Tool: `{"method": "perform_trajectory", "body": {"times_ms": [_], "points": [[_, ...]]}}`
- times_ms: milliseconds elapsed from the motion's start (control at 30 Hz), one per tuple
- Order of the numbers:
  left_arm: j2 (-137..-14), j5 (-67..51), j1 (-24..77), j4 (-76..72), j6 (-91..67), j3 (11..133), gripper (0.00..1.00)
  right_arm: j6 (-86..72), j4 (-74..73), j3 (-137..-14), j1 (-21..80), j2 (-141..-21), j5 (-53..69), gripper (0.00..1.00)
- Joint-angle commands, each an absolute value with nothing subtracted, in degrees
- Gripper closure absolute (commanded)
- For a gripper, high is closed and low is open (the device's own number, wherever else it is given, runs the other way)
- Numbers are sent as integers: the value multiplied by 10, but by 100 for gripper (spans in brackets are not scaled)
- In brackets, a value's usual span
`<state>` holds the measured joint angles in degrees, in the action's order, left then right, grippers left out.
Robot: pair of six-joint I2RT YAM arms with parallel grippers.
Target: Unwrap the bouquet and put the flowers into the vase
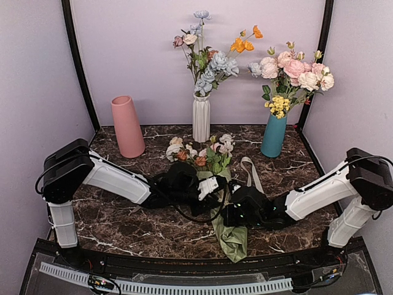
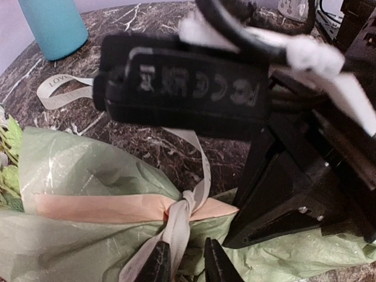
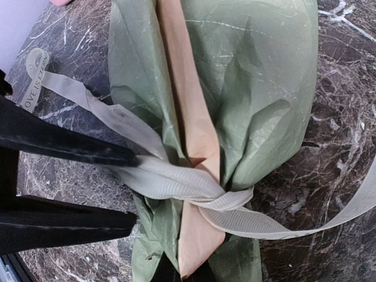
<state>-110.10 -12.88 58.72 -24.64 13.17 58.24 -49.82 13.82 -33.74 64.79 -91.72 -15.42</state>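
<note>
The bouquet (image 1: 215, 161) lay on the dark marbled table (image 1: 123, 221) at the centre of the overhead view. Its flowers (image 1: 184, 152) pointed toward the top of the frame and its green paper wrap (image 3: 264, 88) trailed toward the bottom edge. The wrap was closed, with a peach inner sheet showing along the seam. The cream ribbon (image 3: 170, 182) was knotted around the wrap, one printed tail running off to the upper left of the right wrist view. The left gripper (image 2: 188, 267) sat at the knot with its jaws a little apart. One finger touched the ribbon beside the knot, and nothing was clamped between the two. The right gripper (image 2: 232, 239) reached in from the right of the overhead view with its jaws closed and its tips against the paper just beside the knot. The paper hid whether any of it was pinched. The pink vase (image 1: 127, 126) stood upright at the upper left of the table, well apart from the bouquet. A white ribbed vase (image 1: 201, 118) and a teal vase (image 1: 274, 135), both holding other flowers, stood along the back.
</note>
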Motion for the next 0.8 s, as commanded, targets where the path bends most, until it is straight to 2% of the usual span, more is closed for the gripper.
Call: {"method": "perform_trajectory", "body": {"times_ms": [0, 233, 467, 567, 767], "points": [[-1113, -129, 589, -213, 150, 596, 79, -499, 63, -315, 650, -933, -148, 100], [-1111, -116, 589, -219, 152, 574, 85, -501, 67, -311, 650, -935, -148, 100], [-1118, -85, 589, -257, 151, 565, 69, -498, 66, -314, 650, -938, -145, 100], [-1124, -67, 589, -271, 156, 567, 68, -497, 64, -316, 650, -937, -145, 100], [-1137, -45, 589, -295, 159, 571, 83, -495, 59, -319, 650, -935, -143, 100]]}}
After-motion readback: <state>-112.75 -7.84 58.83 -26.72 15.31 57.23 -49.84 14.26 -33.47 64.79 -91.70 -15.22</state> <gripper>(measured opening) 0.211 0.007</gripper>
